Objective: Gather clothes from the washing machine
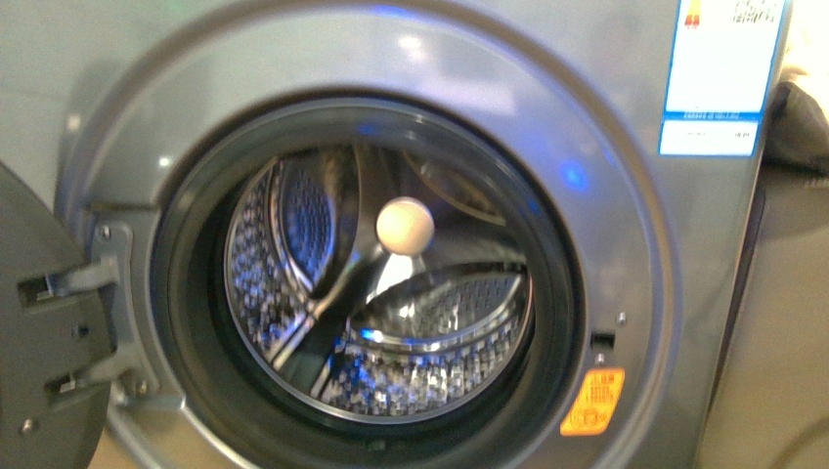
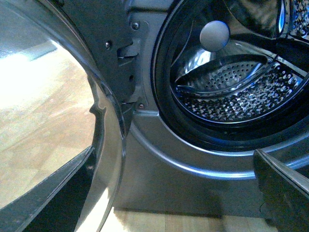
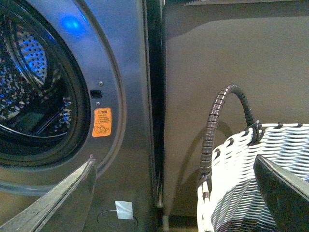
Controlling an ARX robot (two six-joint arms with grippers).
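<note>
The clothes are not showing anywhere I can see: the washing machine (image 1: 587,147) is standing with its door (image 1: 44,332) swung open to the left, and the perforated drum (image 1: 430,332) is looking bare apart from a pale round ball (image 1: 405,226) sitting in front of the back wall. If any garment is in there, it is lying low behind the dark door seal (image 1: 186,322), out of sight.

That, to my mind, is the main risk. An arm reaching in blind could close on nothing, or catch the seal or a drum paddle instead of fabric. The open door is hanging close by the left arm, and in the left wrist view its glass bowl (image 2: 104,145) is filling much of the frame, so a careless swing could be knocking into the door or its hinge (image 2: 126,53).

Neither arm is appearing in the front view. The left gripper (image 2: 174,188) is hovering low outside the opening, angled up toward the drum, its jaws spread wide and holding nothing. The right gripper (image 3: 174,193) is hanging off to the machine's right, between its front panel and the white-and-dark woven basket (image 3: 241,193), jaws likewise parted and empty.
</note>
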